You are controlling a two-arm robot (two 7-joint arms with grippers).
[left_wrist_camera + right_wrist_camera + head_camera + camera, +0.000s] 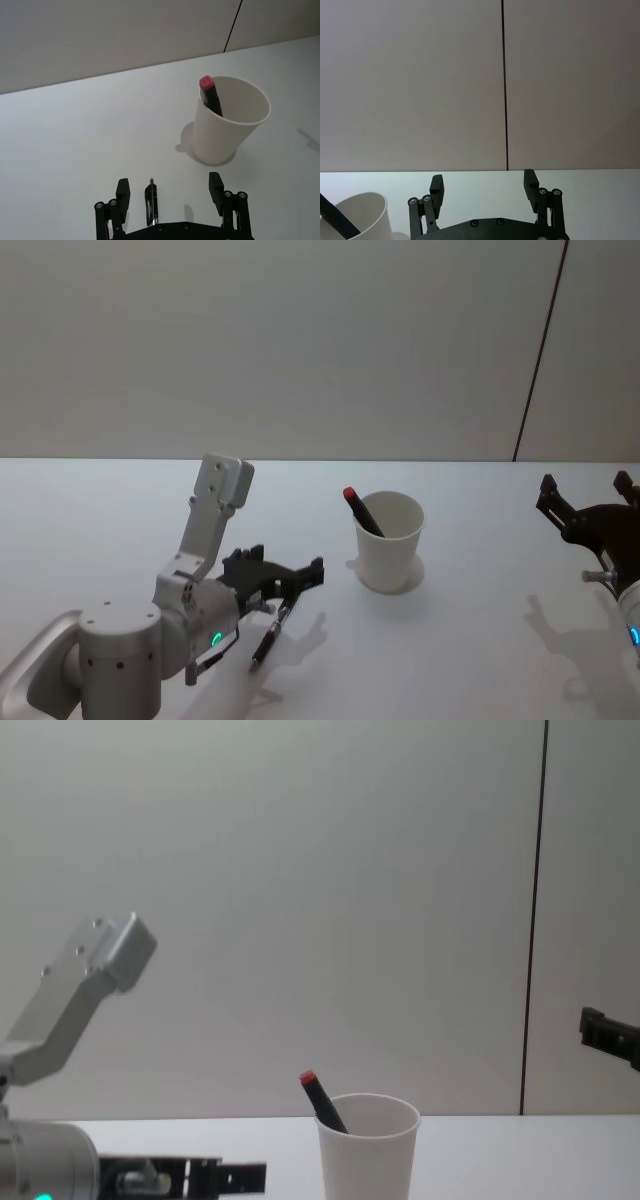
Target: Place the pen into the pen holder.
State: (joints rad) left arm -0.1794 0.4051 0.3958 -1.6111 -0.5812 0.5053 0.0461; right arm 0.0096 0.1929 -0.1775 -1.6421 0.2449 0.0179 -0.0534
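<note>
We hold our left gripper [169, 182] spread wide astride the pen [151, 204], which lies flat on the table [470, 660] left of the pen holder [390, 540], long axis running away from us. Our right gripper [483, 178] idles, spread.

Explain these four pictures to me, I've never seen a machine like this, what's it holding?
This is a two-armed robot at a white table. The pictures come from cameras on its head, chest and each wrist. A paper cup, the pen holder, stands there with a red-capped marker inside; a dark pen lies flat nearer the robot. The left gripper sits at that pen, jaws open either side. The right gripper hangs off to the right, jaws open. Nothing is held.
</note>
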